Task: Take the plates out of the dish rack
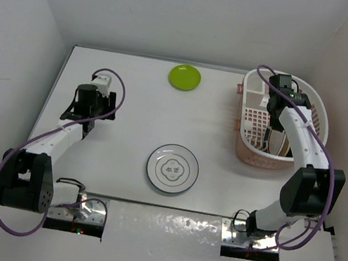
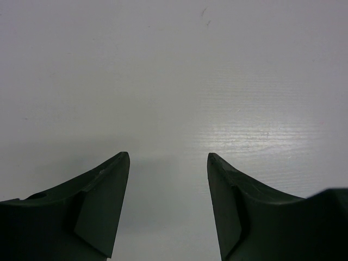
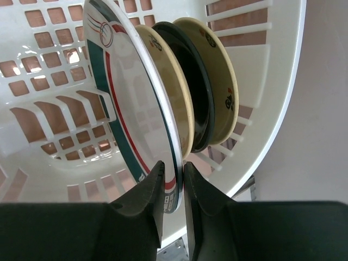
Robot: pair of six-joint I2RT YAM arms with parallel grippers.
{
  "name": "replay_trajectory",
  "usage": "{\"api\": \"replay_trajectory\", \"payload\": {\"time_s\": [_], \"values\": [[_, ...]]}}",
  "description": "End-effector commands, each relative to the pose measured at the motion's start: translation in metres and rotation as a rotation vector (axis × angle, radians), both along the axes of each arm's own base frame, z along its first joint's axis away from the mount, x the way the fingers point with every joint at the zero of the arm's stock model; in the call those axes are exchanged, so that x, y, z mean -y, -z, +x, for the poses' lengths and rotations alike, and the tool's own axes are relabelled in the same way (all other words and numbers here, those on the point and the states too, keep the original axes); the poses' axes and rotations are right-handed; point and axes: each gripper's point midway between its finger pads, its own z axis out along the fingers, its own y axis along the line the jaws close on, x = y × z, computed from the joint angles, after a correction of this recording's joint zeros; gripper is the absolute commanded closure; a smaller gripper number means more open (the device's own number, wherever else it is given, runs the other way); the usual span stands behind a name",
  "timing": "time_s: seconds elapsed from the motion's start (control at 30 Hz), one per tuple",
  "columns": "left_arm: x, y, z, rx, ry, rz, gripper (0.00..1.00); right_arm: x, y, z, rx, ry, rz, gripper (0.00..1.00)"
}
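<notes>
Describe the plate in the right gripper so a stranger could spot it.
Find the white slotted plastic dish rack, far right on the table. Inside, plates stand on edge; take the end one, in the right gripper. Only this white plate has green-red rim stripes.

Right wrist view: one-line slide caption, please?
Right fingers pinch the green-red-rimmed plate upright in the dish rack, other plates behind it.

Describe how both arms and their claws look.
Both the left arm and right arm have white links between bulky black joints, each trailed by a looping purple cable. The left claw and right claw have dark, matte fingers tapering to narrow tips.
</notes>
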Motion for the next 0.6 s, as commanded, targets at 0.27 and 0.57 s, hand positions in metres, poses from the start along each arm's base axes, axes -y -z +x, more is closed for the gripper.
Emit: {"api": "replay_trajectory", "payload": {"time_s": [0.27, 0.57], "values": [[0.002, -0.016, 0.007, 0.061, 0.007, 0.001, 0.43, 0.01, 0.004, 0.002, 0.002, -0.007, -0.06, 0.84], [0.002, -0.013, 0.005, 0.055, 0.011, 0.006, 0.43, 0.011, -0.012, 0.001, 0.02, -0.031, -0.074, 1.0]]}}
